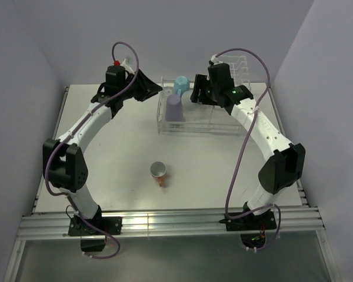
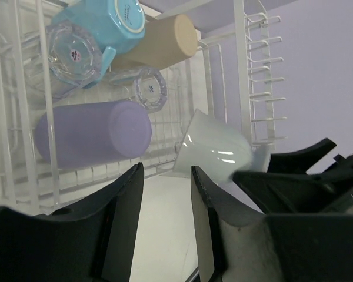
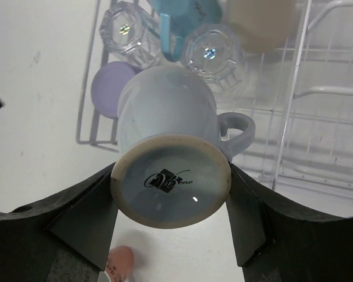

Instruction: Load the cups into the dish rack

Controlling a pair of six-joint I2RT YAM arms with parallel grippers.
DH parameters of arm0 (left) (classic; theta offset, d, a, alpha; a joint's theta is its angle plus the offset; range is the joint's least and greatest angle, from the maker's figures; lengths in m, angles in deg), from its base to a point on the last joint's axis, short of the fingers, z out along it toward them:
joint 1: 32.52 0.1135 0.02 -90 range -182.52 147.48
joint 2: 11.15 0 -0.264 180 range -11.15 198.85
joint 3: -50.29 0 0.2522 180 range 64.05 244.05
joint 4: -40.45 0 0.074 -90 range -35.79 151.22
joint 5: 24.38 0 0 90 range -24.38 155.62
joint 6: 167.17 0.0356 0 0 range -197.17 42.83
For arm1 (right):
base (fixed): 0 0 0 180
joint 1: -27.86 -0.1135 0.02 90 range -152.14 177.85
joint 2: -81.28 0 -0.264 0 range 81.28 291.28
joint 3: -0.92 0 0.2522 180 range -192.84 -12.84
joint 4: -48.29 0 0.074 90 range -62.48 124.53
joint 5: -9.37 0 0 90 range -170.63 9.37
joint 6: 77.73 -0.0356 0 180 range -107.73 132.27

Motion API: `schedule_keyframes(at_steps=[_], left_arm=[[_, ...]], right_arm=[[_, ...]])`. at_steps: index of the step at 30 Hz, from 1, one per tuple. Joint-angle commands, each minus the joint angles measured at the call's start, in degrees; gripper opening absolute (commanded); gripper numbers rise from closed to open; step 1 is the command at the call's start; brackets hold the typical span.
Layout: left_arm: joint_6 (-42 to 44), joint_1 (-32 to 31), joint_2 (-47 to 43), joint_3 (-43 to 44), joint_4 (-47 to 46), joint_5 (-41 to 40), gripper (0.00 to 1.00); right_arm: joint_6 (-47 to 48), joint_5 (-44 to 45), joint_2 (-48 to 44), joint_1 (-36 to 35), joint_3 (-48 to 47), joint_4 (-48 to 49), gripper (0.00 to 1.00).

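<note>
My right gripper (image 3: 172, 188) is shut on the pale grey-blue mug (image 3: 167, 153), gripping its base, mouth pointing down over the clear dish rack (image 3: 300, 94). The mug also shows in the left wrist view (image 2: 215, 150). In the rack stand the purple cup (image 1: 175, 108), the light blue cup (image 1: 181, 86), the tan cup (image 2: 159, 44) and two clear glasses (image 2: 73, 53) (image 2: 150, 88). My left gripper (image 2: 166, 170) is open and empty beside the rack's left end (image 1: 150, 88). The orange-handled mug (image 1: 159, 171) stands upright on the table, nearer the arm bases.
The rack's taller section of upright dividers (image 1: 238, 64) stands at the back right, behind my right gripper (image 1: 201, 96). A small blurred pink shape (image 3: 119, 261) shows under the right fingers. The table's edges (image 1: 65, 117) run close to the side walls.
</note>
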Motion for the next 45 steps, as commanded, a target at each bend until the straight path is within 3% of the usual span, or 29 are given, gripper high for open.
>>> schedule_keyframes(at_steps=[1,27,45], left_arm=[[3.8,0.0,-4.4,3.9,4.5,-3.1,0.44],[6.2,1.7,-9.5,4.0,10.0,-3.1,0.43],[6.4,2.0,-8.6,3.6,10.5,-2.5,0.43]], right_arm=[[1.6,4.4,0.9,-0.8,-5.1,0.6,0.0],[5.3,16.7,11.1,-5.0,-10.2,-7.1,0.0],[6.7,17.2,18.1,-6.2,-12.7,-9.8,0.0]])
